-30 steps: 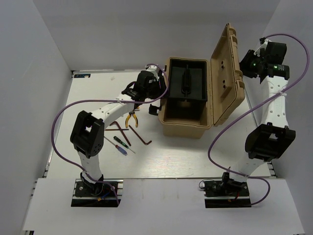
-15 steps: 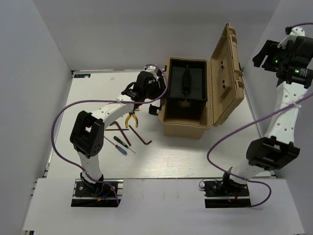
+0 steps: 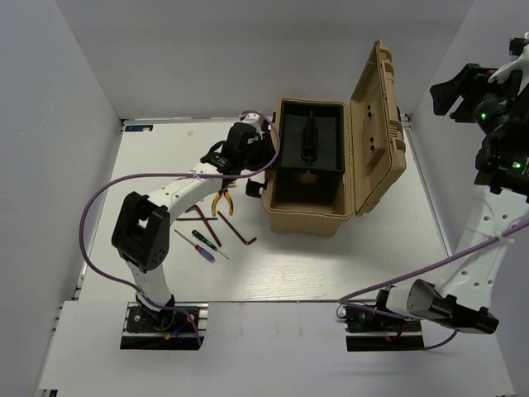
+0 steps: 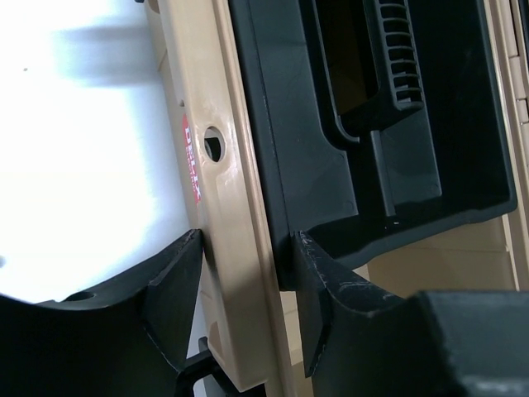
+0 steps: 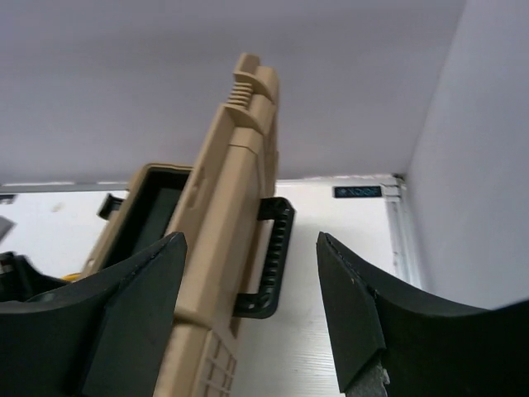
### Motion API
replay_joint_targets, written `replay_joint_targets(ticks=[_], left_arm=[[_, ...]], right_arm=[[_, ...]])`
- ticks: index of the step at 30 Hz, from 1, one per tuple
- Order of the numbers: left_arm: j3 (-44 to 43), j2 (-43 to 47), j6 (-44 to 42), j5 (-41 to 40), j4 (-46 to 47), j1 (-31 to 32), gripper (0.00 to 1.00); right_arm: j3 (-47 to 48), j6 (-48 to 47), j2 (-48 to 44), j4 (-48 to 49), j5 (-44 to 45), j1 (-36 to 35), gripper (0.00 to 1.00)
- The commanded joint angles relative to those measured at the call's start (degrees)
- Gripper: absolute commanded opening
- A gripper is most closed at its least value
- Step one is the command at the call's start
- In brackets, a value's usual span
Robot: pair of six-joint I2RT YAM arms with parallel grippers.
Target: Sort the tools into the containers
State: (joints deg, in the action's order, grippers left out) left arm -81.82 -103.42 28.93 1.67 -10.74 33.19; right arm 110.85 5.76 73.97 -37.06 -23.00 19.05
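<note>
The tan toolbox (image 3: 306, 203) stands open at the table's middle, its lid (image 3: 376, 124) upright and a black tray (image 3: 310, 141) inside. My left gripper (image 3: 264, 165) is shut across the box's left wall; in the left wrist view the gripper (image 4: 248, 240) has one finger outside the tan wall (image 4: 227, 207) and one inside against the tray (image 4: 372, 124). Yellow-handled pliers (image 3: 221, 200), hex keys (image 3: 237, 232) and screwdrivers (image 3: 204, 248) lie on the table left of the box. My right gripper (image 3: 453, 91) is open and empty, high at the right; the right wrist view of this gripper (image 5: 248, 281) looks across at the lid (image 5: 223, 215).
White walls close in the table on the left, back and right. The lid's black handle (image 5: 273, 256) faces the right side. The purple cable (image 3: 107, 190) loops beside the left arm. The table's front edge runs just ahead of the arm bases.
My right arm has risen and drawn away to the right of the lid. The toolbox has shifted a little leftward, with my left gripper on its wall.
</note>
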Motion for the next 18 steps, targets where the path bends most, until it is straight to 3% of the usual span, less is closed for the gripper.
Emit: replay_joint_targets(ticks=[1,7,18], left_arm=[[5.17,4.88,-3.35,-2.81,-8.77,-1.37,0.55],[7.46,6.12,-2.82,0.69,-8.25,-0.85,0.55],[10.36,6.65,4.11,0.61,-5.52,1.35,0.51]], right_arm=[[0.77,5.48,-2.26,2.51,-9.65,-0.15,0.70],[-2.91,13.31,-3.92,5.94,-21.70,-0.41,0.70],[-7.84,14.02,-6.56,6.82,-26.48,-0.50,0.70]])
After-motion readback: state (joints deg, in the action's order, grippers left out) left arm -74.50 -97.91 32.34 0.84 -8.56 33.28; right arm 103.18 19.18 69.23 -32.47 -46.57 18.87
